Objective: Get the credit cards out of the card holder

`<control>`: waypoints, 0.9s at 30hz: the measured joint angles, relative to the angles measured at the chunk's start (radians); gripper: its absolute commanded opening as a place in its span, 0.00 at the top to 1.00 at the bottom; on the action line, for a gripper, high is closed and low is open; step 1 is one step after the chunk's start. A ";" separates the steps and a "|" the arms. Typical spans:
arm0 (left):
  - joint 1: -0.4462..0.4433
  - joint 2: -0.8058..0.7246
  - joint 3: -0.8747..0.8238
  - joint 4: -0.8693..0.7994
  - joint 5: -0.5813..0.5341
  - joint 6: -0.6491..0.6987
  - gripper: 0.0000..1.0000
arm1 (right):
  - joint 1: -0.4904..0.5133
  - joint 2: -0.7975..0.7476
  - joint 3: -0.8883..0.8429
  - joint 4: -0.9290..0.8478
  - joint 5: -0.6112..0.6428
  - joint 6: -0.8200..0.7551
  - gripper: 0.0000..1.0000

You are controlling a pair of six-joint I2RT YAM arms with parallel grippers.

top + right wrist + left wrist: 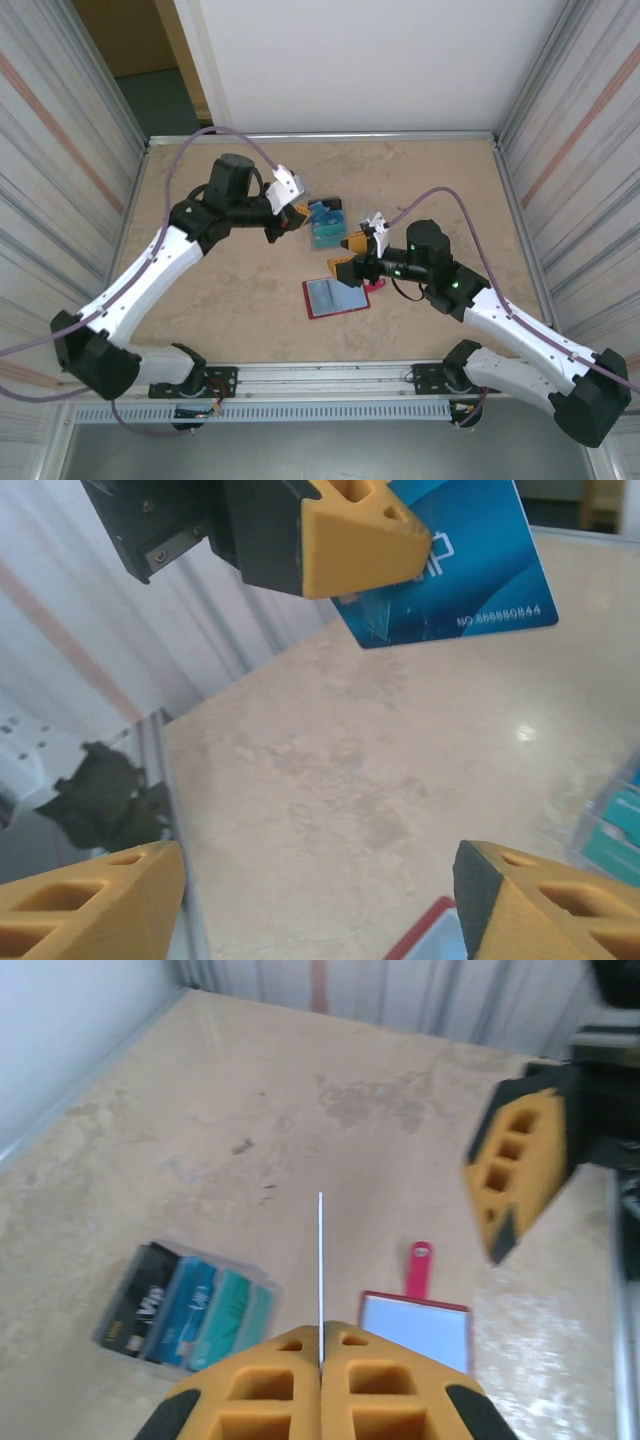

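Quick status from me. My left gripper (297,214) is pinched tight on a single blue credit card (455,575). In my left wrist view I see it edge-on, so it's just a thin pale line sticking straight up from my pressed-together fingertips at the bottom middle of the frame. The right wrist cam gets the face of it, along the top of the frame: blue with white printing, held up off the table (220,300).

My right gripper (320,905) has its jaws wide apart, one orange finger in each bottom corner of its own view, with nothing between them. In the top view it sits just right of centre, at the upper right corner of the card holder (335,297). Whether it's actually touching it, I can't tell.

The card holder lies open and flat a bit below the middle of the top view. It's red, with pale bluish sleeves facing up and its little snap tab (418,1268) poking out.

The other credit cards (325,224) sit in a blue and teal pile just above the holder, right beside my left fingertips. In the left wrist view they're at lower left, fanned out.
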 measured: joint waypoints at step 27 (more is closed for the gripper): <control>0.064 0.676 0.365 0.064 0.020 0.305 1.00 | 0.000 -0.089 -0.019 -0.069 0.350 0.104 0.01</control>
